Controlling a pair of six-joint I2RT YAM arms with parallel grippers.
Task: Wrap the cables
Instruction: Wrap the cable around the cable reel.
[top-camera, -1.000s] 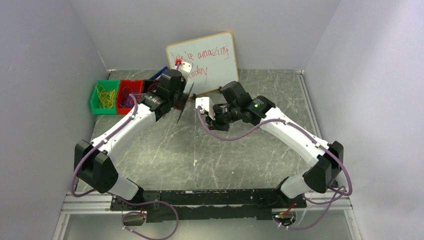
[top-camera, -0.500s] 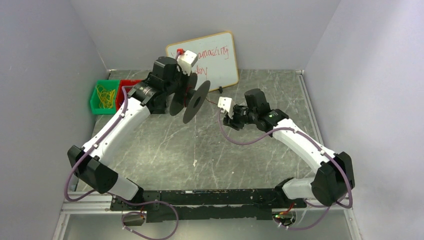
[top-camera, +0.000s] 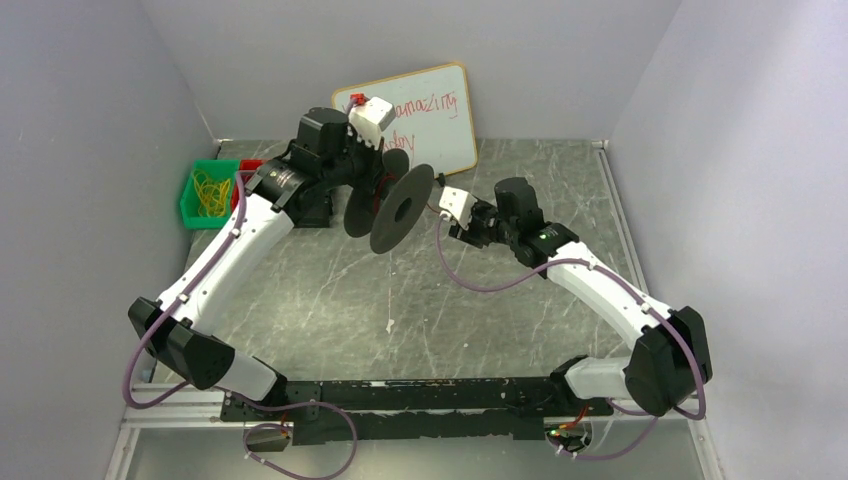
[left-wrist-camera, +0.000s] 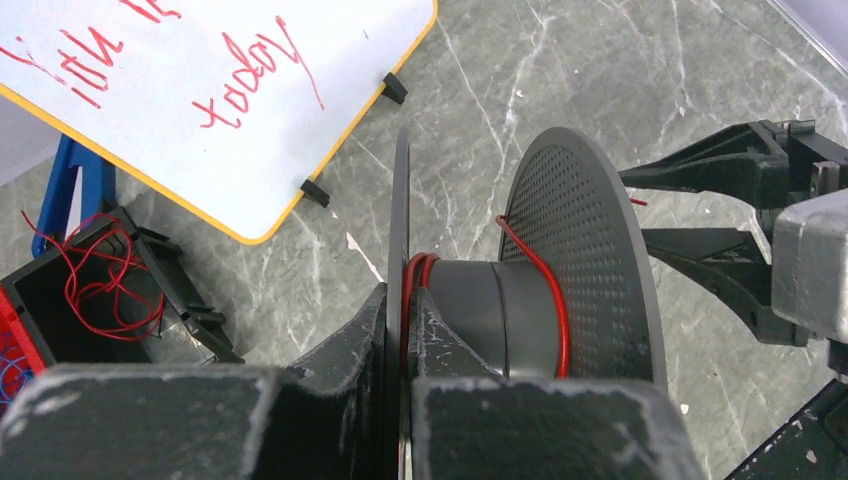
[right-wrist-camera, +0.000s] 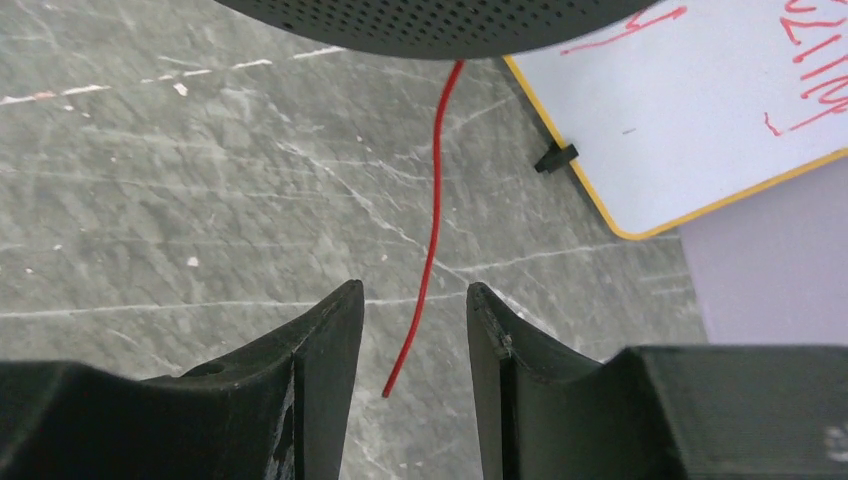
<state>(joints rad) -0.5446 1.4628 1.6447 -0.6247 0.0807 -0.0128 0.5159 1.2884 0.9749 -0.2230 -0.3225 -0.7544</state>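
One cable hangs — between right claw's jaws.

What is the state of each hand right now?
Left hand: closed on the black spool.
Right hand: open, not gripping the red wire.

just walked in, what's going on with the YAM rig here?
The left gripper is clamped on one flange of the black spool, holding it up off the table. A few turns of red wire are wound on it. Its free end hangs from the spool between the fingers of the right gripper, which is open and not pinching it.
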